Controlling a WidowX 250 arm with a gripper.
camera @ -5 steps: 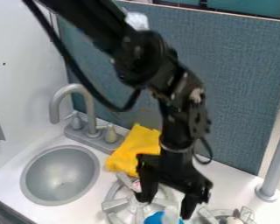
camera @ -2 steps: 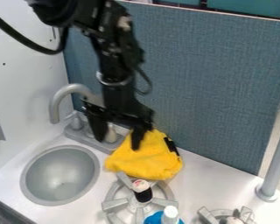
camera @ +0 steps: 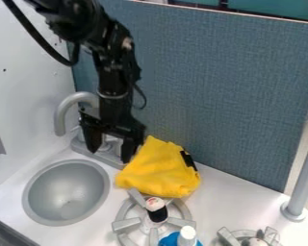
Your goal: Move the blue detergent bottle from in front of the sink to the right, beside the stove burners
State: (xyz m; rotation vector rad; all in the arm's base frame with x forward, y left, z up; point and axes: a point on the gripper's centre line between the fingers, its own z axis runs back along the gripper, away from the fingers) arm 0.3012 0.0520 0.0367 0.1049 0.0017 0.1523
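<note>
Black tool (camera: 110, 155), seemingly just beside yellow cloth (camera: 158, 170)

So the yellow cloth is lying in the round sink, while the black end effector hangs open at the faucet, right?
Not in the sink: the camera view shows the yellow cloth on the counter, beside the burner. The end effector does hang open at the faucet.

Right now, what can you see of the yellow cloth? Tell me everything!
The yellow cloth is bright and looks like soft fabric, crumpled into a puffy heap with a peak at the top. A black patch shows on its right edge. It sits on the white counter, between the blue panel and the burner. The gripper is beside its upper left; I can't tell if they touch.
</note>
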